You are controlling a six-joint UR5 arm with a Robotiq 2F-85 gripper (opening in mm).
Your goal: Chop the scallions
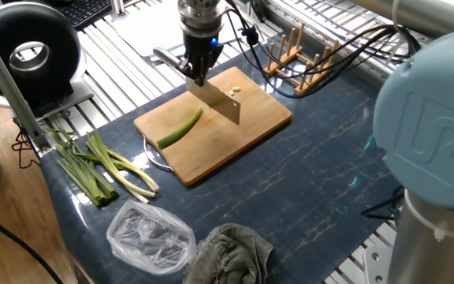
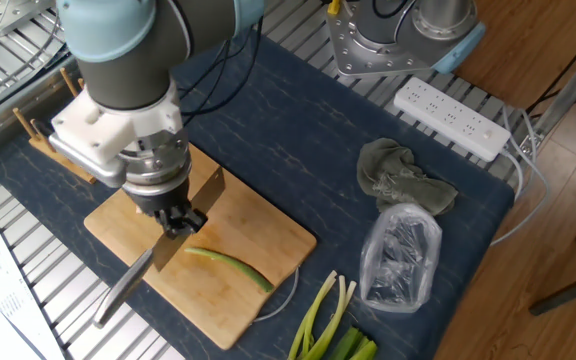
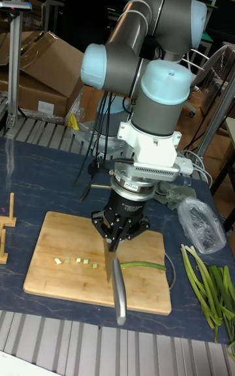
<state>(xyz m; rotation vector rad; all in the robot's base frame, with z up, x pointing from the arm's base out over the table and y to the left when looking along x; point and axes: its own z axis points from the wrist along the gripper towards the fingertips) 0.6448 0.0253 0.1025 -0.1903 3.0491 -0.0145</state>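
My gripper [image 1: 198,72] [image 2: 175,220] [image 3: 116,237] is shut on the blade of a knife [image 1: 221,102] [image 2: 206,192] [image 3: 118,292]. The blade hangs edge-down over the wooden cutting board [image 1: 243,130] [image 2: 258,225] [image 3: 65,279]. One scallion stalk [image 1: 181,128] [image 2: 230,265] [image 3: 142,264] lies on the board, its cut end right beside the blade. Several small chopped bits [image 1: 233,91] [image 3: 72,260] lie on the blade's other side. A bundle of whole scallions [image 1: 101,167] [image 2: 330,322] [image 3: 209,284] rests on the dark table off the board.
A crumpled clear plastic bag [image 1: 150,237] [image 2: 400,255] and a grey cloth [image 1: 231,248] [image 2: 403,175] lie on the table. A wooden rack [image 1: 298,55] stands beyond the board. A power strip [image 2: 453,115] sits at the table's edge.
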